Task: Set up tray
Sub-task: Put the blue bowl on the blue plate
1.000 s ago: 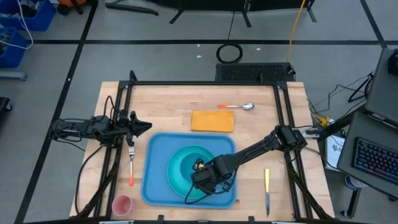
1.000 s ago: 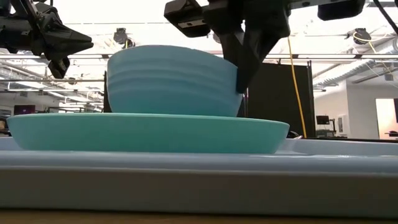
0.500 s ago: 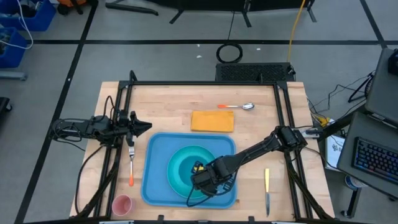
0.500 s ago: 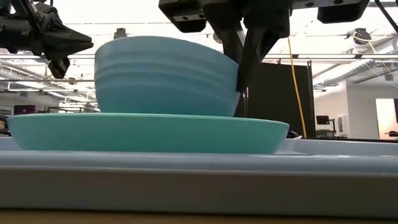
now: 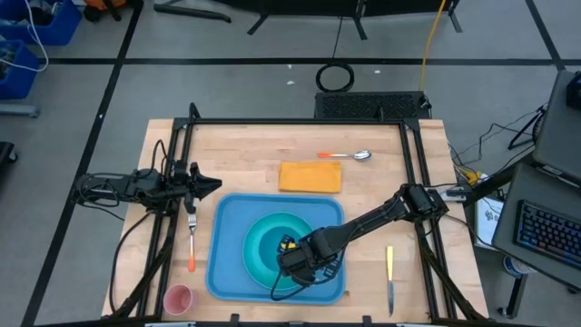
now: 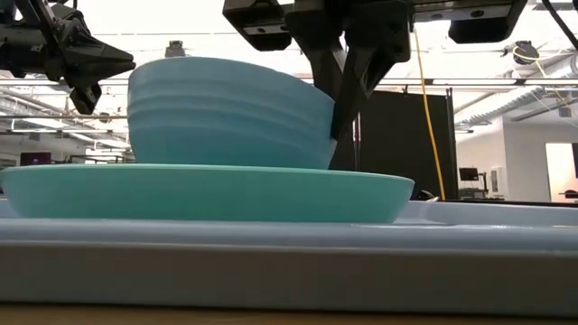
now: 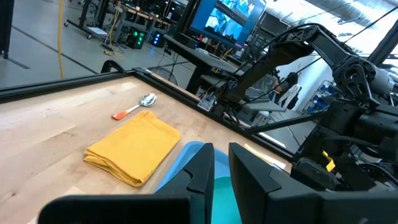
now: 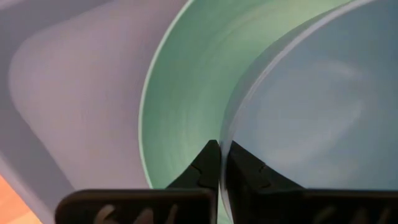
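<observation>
Up close, my right gripper [image 6: 341,108] pinches the rim of a ribbed turquoise bowl [image 6: 226,113] sitting on the round plate [image 6: 208,192], itself on the smooth blue tray [image 5: 227,263] at the tabletop's [image 5: 245,145] near edge. My worry: glossy ware could slip from so thin a pinch, or drag the plate sideways. Farther off, the left gripper [image 5: 211,183] waits, fingers nearly together, holding nothing, beyond a fork [image 5: 192,238], left of a soft orange napkin [image 5: 310,177] and spoon [image 5: 349,155].

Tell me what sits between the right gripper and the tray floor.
The right gripper, shut on the rim of the bowl, is above the tray. The bowl rests on a turquoise plate, which lies on the tray, so both sit between.
</observation>
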`<move>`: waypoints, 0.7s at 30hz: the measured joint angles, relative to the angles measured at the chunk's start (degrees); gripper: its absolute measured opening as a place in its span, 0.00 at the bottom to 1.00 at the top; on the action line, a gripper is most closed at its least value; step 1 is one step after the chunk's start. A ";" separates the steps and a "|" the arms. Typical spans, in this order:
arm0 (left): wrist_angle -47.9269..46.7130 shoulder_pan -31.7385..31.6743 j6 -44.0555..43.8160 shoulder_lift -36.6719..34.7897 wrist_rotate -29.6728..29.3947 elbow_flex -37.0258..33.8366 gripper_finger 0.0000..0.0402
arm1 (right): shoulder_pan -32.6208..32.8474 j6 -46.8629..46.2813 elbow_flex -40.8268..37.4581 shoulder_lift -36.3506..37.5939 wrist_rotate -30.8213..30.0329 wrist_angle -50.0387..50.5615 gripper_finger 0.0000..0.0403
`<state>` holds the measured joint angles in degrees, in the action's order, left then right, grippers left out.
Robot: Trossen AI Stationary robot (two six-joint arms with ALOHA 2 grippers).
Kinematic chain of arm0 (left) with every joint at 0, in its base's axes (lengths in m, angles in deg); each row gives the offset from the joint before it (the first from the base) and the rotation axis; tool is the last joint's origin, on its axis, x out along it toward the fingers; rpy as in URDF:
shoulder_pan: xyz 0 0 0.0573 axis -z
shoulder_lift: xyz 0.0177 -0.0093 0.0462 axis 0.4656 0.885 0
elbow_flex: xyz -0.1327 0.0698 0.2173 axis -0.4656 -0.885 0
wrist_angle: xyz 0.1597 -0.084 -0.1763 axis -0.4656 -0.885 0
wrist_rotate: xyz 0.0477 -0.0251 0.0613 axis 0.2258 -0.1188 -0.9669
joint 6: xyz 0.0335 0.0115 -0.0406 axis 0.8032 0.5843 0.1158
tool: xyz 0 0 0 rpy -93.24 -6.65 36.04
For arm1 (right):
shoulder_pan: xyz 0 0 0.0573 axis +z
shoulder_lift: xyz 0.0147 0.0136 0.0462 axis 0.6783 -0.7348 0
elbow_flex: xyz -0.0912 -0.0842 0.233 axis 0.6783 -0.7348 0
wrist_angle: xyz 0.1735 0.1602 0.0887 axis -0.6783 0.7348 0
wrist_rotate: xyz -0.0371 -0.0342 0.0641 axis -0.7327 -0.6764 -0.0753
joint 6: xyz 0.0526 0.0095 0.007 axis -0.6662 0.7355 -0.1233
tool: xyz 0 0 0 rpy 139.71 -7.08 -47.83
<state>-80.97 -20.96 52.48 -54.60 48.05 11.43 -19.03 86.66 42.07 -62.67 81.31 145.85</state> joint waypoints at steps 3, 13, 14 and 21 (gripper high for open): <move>-0.02 0.00 0.01 0.00 0.00 0.00 0.13 | 0.02 -0.04 -0.02 -0.02 0.00 -0.51 0.03; -0.86 -0.02 0.02 0.02 0.04 0.00 0.13 | 0.06 -0.07 -0.06 -0.02 0.09 -1.07 0.04; -0.87 -0.01 0.02 0.01 0.04 0.00 0.13 | 0.07 -0.08 -0.07 -0.02 0.08 -1.24 0.05; -0.87 -0.01 0.02 0.02 0.04 0.00 0.13 | 0.21 -4.00 -0.07 0.04 -3.11 -1.53 0.05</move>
<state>-81.85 -20.97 52.50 -54.58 48.09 11.43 -18.82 82.66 42.01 -62.63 78.20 144.33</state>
